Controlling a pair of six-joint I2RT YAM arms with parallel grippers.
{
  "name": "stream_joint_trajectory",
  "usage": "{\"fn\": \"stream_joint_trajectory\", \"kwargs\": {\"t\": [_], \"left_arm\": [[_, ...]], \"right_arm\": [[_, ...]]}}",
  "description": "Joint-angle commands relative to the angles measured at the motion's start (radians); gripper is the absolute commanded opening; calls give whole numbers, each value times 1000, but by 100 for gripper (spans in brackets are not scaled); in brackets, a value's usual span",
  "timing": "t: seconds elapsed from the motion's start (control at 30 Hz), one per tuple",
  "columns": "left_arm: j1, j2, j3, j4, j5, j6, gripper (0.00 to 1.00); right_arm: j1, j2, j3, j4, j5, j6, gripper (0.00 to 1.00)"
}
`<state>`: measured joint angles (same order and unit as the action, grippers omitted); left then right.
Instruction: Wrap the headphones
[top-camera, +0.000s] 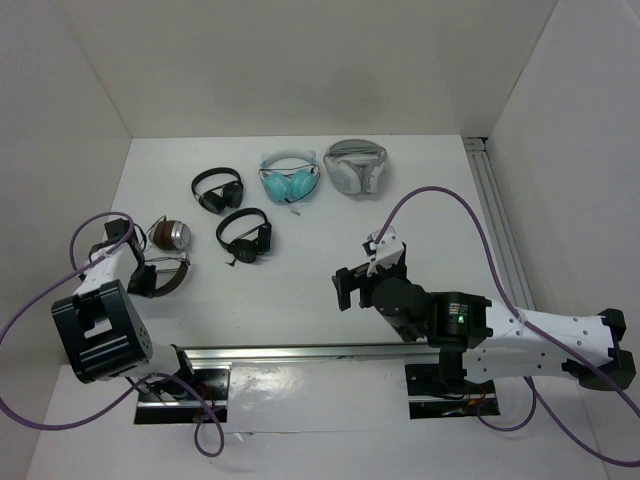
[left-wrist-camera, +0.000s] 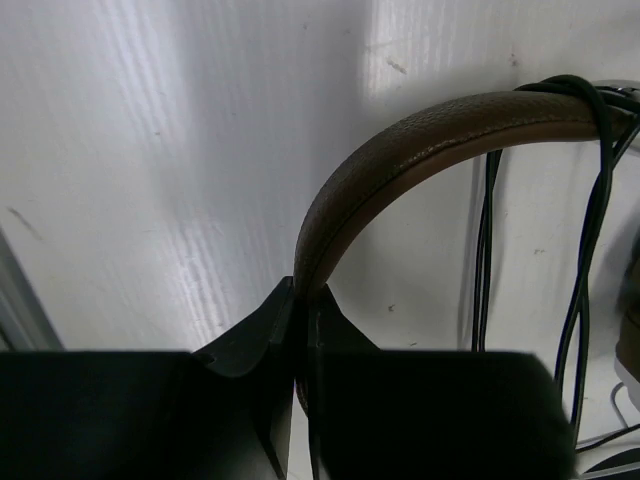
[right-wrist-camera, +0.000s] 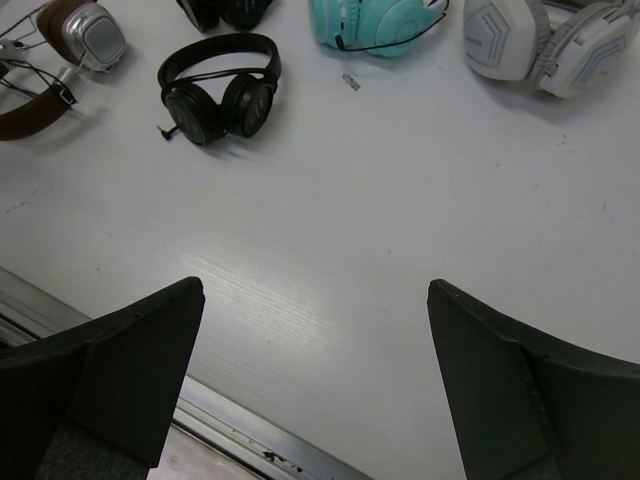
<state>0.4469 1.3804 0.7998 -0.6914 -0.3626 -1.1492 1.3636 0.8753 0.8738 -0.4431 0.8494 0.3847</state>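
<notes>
Jaws, left gripper (left-wrist-camera: 303, 305): clamped on headphones (left-wrist-camera: 420, 140), pinched between them; right gripper (right-wrist-camera: 315, 290): spread, headphones well apart

Headphones (top-camera: 172, 234): brown headband (left-wrist-camera: 400, 150), silver cups (right-wrist-camera: 95, 35), black cable (left-wrist-camera: 590, 200). Teal pair (top-camera: 290, 182). White-grey pair (top-camera: 356, 166). White table (top-camera: 300, 300).

The left arm is reaching forward, its left tool (left-wrist-camera: 303, 300) pinching shut on the headphones (left-wrist-camera: 400, 150). The right tool (right-wrist-camera: 315, 288) is hovering mid-table, tilted down, fingers spread wide.
</notes>
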Motion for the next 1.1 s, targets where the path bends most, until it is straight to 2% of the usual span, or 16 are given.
{"fn": "stream_joint_trajectory", "kwargs": {"t": [0.0,0.13,0.17,0.23,0.3,0.33,0.37,0.5,0.67,0.77,0.8,0.9,0.93,1.03,1.07], "left_arm": [[21,54,-5,101,89,14,19],[30,95,-5,144,171,54,34],[30,95,-14,156,181,65,45],[30,95,-14,156,191,75,54],[30,86,-5,165,202,85,70],[30,77,-5,165,214,85,89],[30,63,-5,165,223,94,100],[30,-70,4,217,284,158,100],[30,-262,29,167,287,195,100],[30,-381,49,148,375,307,100],[30,-414,62,133,375,356,100],[21,-535,72,52,309,397,100],[7,-556,38,40,326,385,100],[7,-586,0,-5,491,417,100],[7,-602,-11,-5,602,430,100]], "right_arm": [[8,-30,-16,44,-29,-3,100],[8,-50,-16,35,-50,6,100],[17,-59,-25,35,-61,6,100],[17,-49,-25,35,-72,6,100],[17,-38,-15,26,-72,6,100],[17,-38,-6,26,-72,6,100],[17,-29,-6,26,-72,6,100],[26,-19,14,26,-82,6,100],[26,-19,25,15,-73,19,100],[26,-10,76,-48,-33,58,100],[26,-1,94,-74,-21,77,100],[35,10,165,-152,-1,101,100],[35,10,191,-152,-1,102,100],[35,10,226,-190,-12,91,100],[35,10,253,-203,-12,91,100]]}}
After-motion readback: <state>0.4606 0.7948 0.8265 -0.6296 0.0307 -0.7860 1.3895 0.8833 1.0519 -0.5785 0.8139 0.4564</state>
